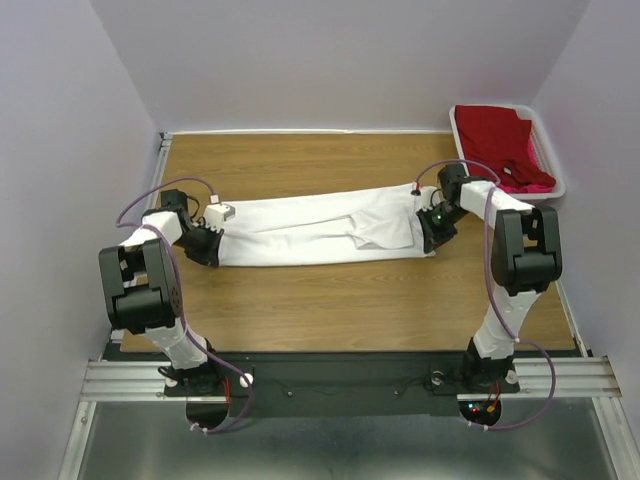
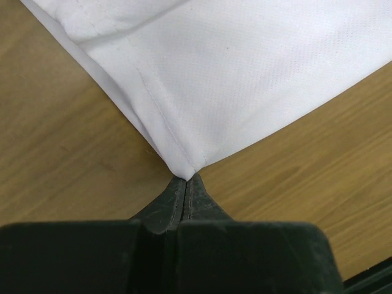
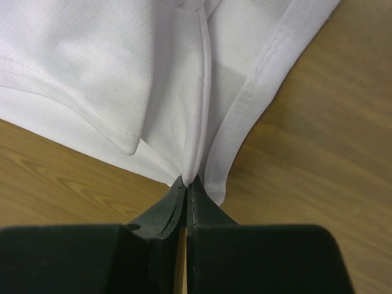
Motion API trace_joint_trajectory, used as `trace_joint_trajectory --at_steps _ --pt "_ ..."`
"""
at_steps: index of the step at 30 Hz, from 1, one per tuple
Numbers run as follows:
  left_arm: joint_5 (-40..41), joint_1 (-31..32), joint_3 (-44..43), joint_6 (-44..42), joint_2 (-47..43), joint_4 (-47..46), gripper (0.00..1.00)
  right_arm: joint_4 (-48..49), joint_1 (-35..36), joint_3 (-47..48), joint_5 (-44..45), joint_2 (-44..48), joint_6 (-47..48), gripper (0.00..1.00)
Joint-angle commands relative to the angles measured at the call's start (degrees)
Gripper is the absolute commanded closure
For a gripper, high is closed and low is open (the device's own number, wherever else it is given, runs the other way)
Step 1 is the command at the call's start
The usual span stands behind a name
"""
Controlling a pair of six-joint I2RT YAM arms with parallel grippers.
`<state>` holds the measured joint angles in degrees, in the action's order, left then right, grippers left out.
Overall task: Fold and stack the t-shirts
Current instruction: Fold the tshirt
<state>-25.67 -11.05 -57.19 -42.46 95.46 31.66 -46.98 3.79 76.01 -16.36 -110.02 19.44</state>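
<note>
The white t-shirt (image 1: 320, 230) lies as a long folded strip across the middle of the wooden table. My left gripper (image 1: 212, 246) is shut on the strip's left hemmed corner; the left wrist view shows my left gripper (image 2: 186, 179) pinching the white t-shirt (image 2: 245, 79). My right gripper (image 1: 432, 240) is shut on the right end; in the right wrist view my right gripper (image 3: 187, 181) pinches gathered folds of the white t-shirt (image 3: 122, 73). A deep red t-shirt (image 1: 497, 140) and a bright pink t-shirt (image 1: 528, 181) lie in the basket.
A white plastic basket (image 1: 548, 150) stands at the back right corner of the table (image 1: 330, 300). Pale grey walls close in the left, back and right sides. A metal rail runs along the near edge by the arm bases.
</note>
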Motion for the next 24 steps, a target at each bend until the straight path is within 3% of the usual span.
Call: trace_joint_trajectory --at_steps 1,2,3,4,5,7,12,16,19,24 --pt "1.94 -0.38 1.82 -2.89 -5.54 5.07 1.0 -5.48 -0.1 -1.83 0.63 4.19 3.67 0.86" --pt "1.94 -0.46 1.47 -3.07 -6.24 5.69 0.98 -6.79 -0.1 -2.09 0.02 5.59 3.67 0.64" --pt "1.85 -0.46 1.03 -4.2 -6.77 7.43 0.74 -7.33 -0.1 -2.09 -0.16 6.73 3.59 0.59" --pt "1.5 -0.55 0.5 -4.73 -7.65 8.15 0.6 -7.68 -0.1 -1.92 -0.16 7.88 3.41 0.55" --pt "1.07 -0.55 -0.2 -5.26 -8.79 8.76 0.49 -7.69 -0.19 -1.13 0.1 10.15 2.89 0.52" --pt "-1.47 -0.38 -3.09 -6.58 -13.27 10.34 0.37 -7.95 -0.19 0.27 -0.07 11.92 1.05 0.52" --pt "-8.86 4.53 -9.77 -7.21 -17.58 10.71 0.36 -8.04 -0.19 5.72 -7.18 12.64 -3.17 0.53" --pt "-9.05 19.87 -8.91 -1.94 -17.42 0.36 0.39 -7.78 -0.19 6.78 -14.3 8.86 -6.96 0.6" --pt "-6.77 27.64 -8.99 1.32 -14.26 -6.76 0.4 -6.2 -0.1 7.31 -15.37 5.0 -9.41 0.63" --pt "-5.44 40.29 -13.2 0.71 -4.42 -10.65 0.4 -2.06 -0.1 6.96 -13.35 2.18 -11.53 0.62"
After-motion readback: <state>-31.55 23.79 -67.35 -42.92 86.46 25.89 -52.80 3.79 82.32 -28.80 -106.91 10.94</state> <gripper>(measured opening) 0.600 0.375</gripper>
